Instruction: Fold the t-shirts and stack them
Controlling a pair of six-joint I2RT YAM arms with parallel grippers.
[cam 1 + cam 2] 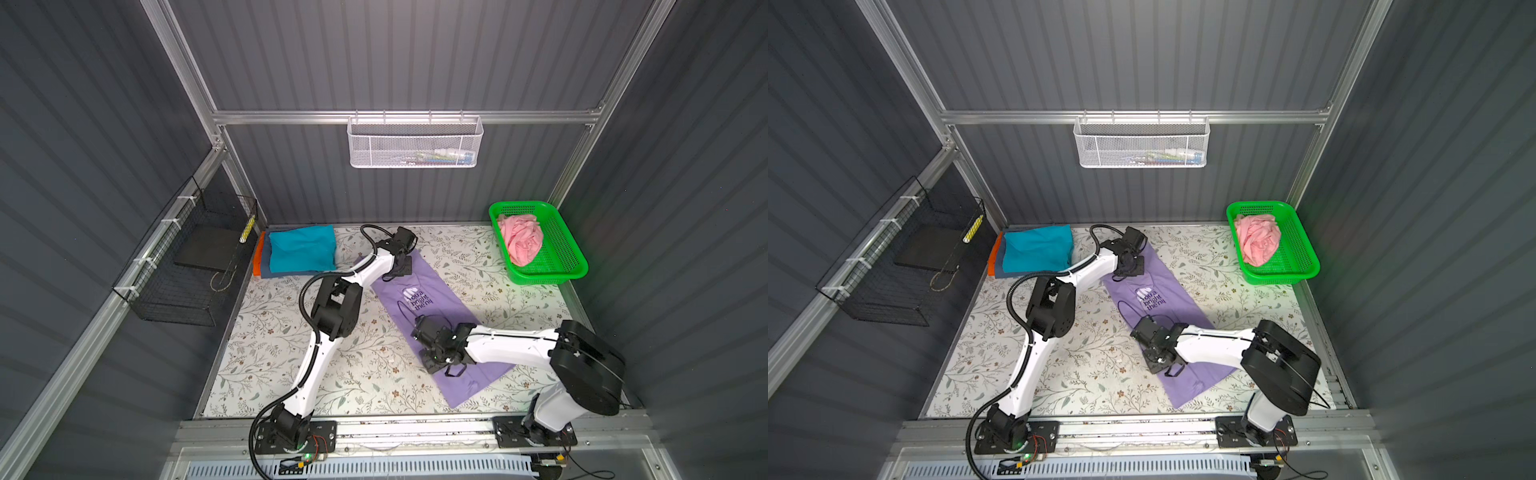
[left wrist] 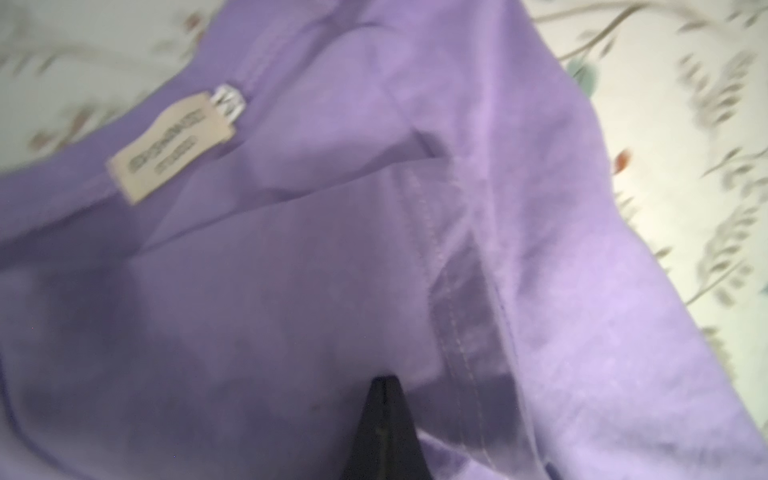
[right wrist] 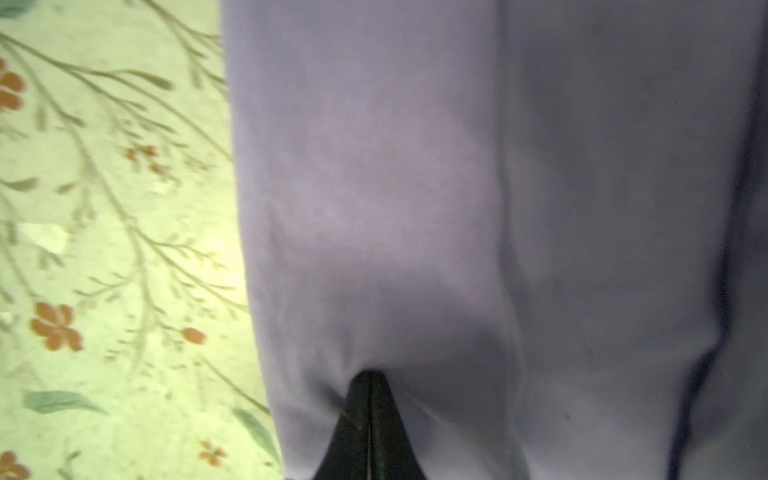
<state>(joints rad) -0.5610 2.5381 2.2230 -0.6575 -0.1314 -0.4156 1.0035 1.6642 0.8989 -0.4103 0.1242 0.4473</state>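
A lavender t-shirt (image 1: 419,305) (image 1: 1152,305) lies as a long folded strip slanting across the floral table, dark print facing up. My left gripper (image 1: 401,268) (image 1: 1130,266) sits at its far collar end. In the left wrist view it (image 2: 384,380) is shut, tips pressed into the cloth near the neck label (image 2: 170,147). My right gripper (image 1: 434,365) (image 1: 1156,365) is at the strip's nearer part, close to its left edge, and in the right wrist view it (image 3: 370,374) is shut with lavender cloth (image 3: 415,208) puckered round the tips. A teal t-shirt (image 1: 301,249) tops a folded stack showing orange (image 1: 258,257) and grey-blue (image 1: 282,275) edges.
A green mesh basket (image 1: 577,266) at the back right holds a crumpled pink t-shirt (image 1: 521,241). A black wire basket (image 1: 183,270) hangs on the left wall and a white mesh basket (image 1: 415,141) on the back wall. The floral tabletop (image 1: 291,353) lies behind the arms' bases.
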